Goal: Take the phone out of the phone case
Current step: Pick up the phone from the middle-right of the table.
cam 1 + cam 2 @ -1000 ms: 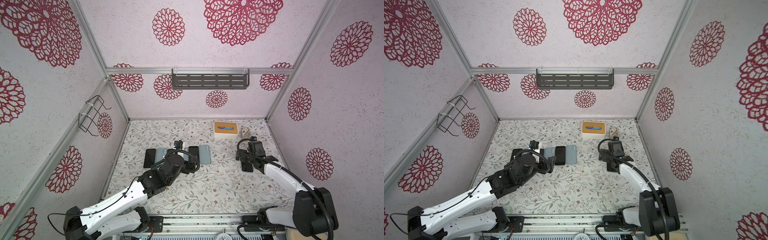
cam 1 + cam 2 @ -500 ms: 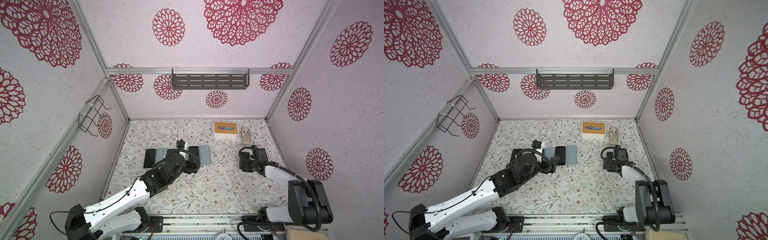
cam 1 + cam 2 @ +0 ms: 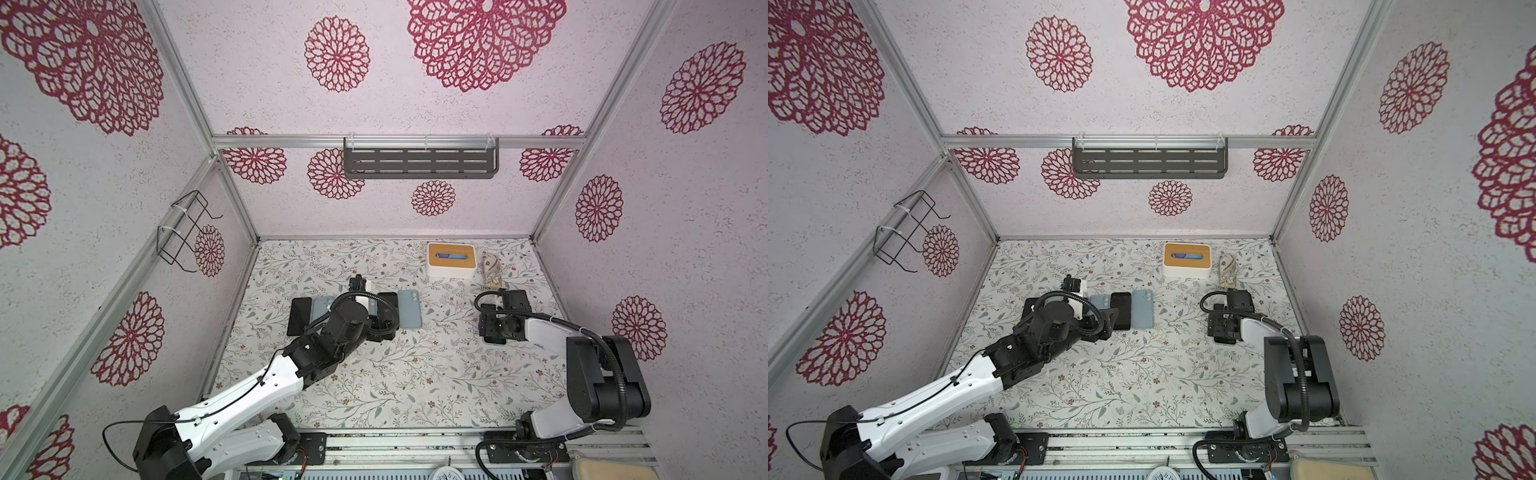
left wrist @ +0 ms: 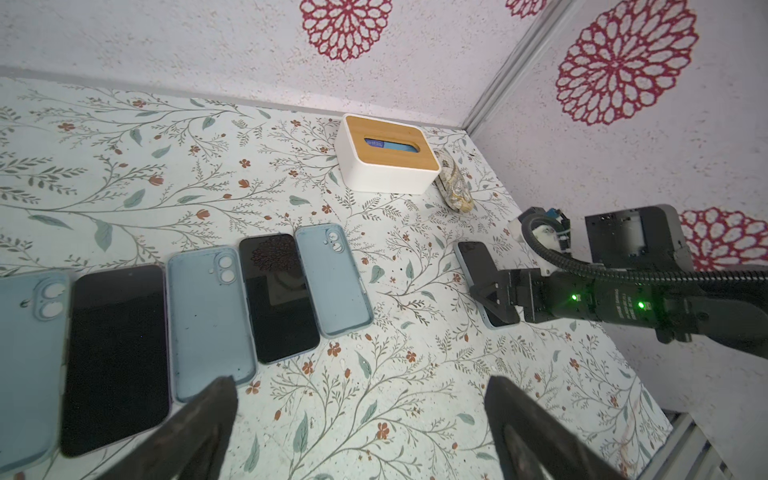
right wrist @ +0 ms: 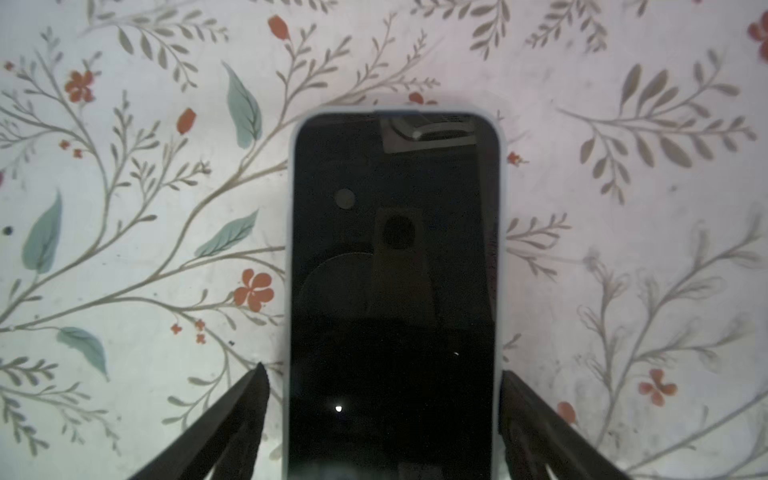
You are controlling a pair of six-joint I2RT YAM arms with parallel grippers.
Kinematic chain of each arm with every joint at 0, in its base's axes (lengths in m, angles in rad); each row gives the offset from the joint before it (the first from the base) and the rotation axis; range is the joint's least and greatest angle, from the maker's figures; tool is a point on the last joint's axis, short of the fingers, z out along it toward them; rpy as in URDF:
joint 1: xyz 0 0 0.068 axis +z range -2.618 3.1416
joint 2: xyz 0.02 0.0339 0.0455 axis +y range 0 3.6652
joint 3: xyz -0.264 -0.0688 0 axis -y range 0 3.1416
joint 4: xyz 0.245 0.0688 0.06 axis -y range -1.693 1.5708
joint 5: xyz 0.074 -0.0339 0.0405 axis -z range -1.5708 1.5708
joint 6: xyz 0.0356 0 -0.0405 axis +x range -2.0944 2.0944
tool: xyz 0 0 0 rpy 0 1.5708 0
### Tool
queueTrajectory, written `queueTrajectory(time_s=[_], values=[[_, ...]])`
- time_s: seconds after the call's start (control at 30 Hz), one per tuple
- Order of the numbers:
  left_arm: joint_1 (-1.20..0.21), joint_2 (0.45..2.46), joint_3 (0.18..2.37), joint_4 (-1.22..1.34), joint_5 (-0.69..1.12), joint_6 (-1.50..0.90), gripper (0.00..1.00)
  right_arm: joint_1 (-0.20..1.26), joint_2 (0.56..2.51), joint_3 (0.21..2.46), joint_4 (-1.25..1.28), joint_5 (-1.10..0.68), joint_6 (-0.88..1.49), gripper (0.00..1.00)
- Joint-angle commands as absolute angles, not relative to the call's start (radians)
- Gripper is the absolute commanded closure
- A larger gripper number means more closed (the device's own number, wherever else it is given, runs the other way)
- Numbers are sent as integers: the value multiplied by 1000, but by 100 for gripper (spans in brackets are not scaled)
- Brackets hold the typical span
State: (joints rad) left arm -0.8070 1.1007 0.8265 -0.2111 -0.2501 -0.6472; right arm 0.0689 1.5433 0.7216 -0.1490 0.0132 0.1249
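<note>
A black-screened phone (image 5: 395,270) lies face up in a pale blue phone case (image 5: 291,249) on the floral table, at the right in both top views (image 3: 494,341) (image 3: 1225,340). My right gripper (image 5: 382,370) is down over it, open, with one finger along each long side; a narrow gap shows at one finger, and the other is almost on the case rim. The left wrist view shows it over the phone's near half (image 4: 496,297). My left gripper (image 4: 359,380) hangs open and empty above the table.
A row of bare phones (image 4: 278,295) and empty blue cases (image 4: 332,282) lies beside my left gripper (image 3: 380,324). A white tissue box with a wooden lid (image 3: 451,259) and a patterned pouch (image 3: 491,270) sit at the back right. The right wall is close.
My right arm has drawn back and brought its gripper down around the cased phone, and its jaws have narrowed a little. The left arm has barely moved.
</note>
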Motion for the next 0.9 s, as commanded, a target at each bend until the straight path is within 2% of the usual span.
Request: queueTrajectory(time_s=[0.0,0.17,0.33,0.6,0.87], values=[[-752,1127,824,-168,-172,-747,3,67,1568,746,-196,0,103,17],[-735,1168,826,-128,-134,-780,3,68,1578,748,-198,-3,98,23],[-723,1250,842,-54,-63,-843,3,93,1573,752,-200,-30,101,42],[-715,1488,820,350,154,-1066,3,199,1504,721,-142,-110,169,53],[-743,1757,846,635,231,-1253,2,239,1361,596,61,-391,298,58]])
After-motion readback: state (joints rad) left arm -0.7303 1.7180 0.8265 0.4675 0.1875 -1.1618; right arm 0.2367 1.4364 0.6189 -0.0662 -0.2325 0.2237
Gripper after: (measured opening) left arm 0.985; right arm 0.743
